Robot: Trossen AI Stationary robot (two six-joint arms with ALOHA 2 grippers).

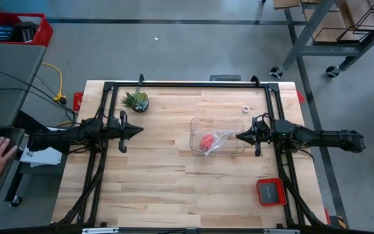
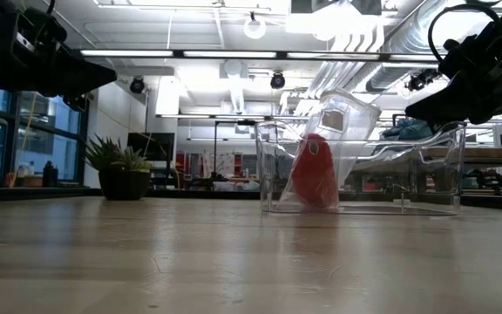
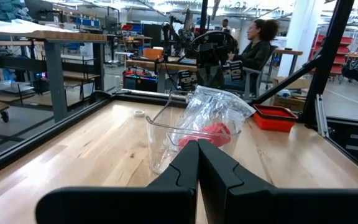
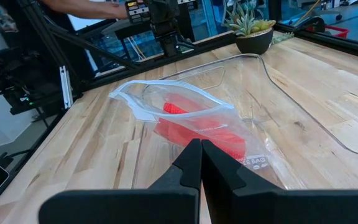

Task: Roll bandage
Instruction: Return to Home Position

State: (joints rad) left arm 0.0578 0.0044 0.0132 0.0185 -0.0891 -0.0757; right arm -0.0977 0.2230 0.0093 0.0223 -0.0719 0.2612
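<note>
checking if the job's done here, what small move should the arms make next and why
Probably draw the right tool straight back from the bin: its shut tip sits close by the bin's wall, the bandage lies in its zip bag inside, and the left tool, also shut, is well clear.

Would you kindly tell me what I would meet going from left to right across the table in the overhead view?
potted plant → red bandage → right pincer → red tray
</note>
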